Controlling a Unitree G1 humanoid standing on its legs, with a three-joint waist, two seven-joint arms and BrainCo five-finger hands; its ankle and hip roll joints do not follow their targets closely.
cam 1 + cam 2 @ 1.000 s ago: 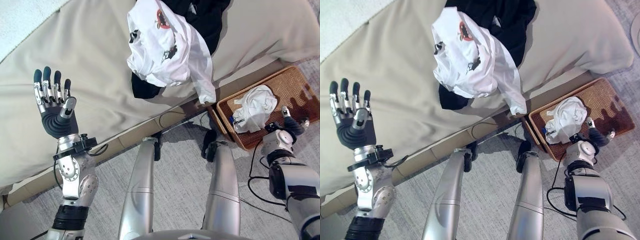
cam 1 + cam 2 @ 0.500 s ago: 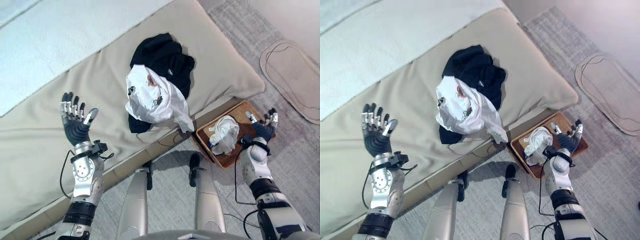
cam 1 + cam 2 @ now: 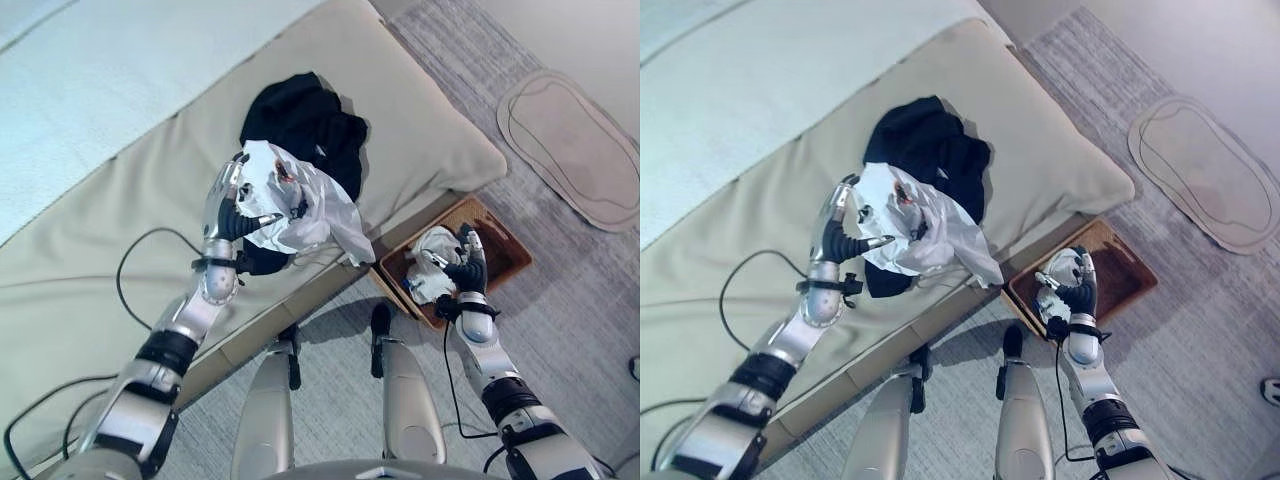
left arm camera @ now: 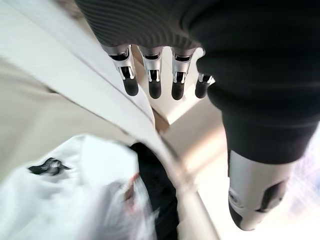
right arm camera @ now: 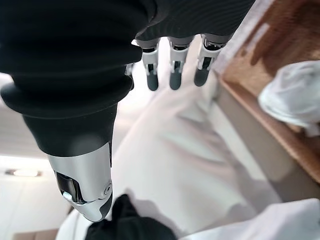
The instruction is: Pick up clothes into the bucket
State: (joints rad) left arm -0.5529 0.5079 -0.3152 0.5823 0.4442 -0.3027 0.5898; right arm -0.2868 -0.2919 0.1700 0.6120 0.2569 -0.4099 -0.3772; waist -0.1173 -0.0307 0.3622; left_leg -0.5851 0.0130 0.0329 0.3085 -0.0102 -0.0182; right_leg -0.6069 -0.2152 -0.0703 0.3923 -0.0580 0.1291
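While the left hand point(image 3: 232, 205) sits mid-frame at the white shirt's point(image 3: 300, 205) left edge, the right hand point(image 3: 466, 272) hovers lower right over the basket point(image 3: 505, 252). Both wrist views show loose, empty fingers point(image 4: 152, 87).

**No readable text**

No words, numbers or signs can be read anywhere. The white shirt point(image 3: 300, 205) on the bed point(image 3: 110, 230) carries small printed graphics in black and red, but they are too small to make out as letters. The white garment point(image 3: 432, 276) in the woven basket point(image 3: 500, 250) shows a small dark and blue mark, likewise unreadable.
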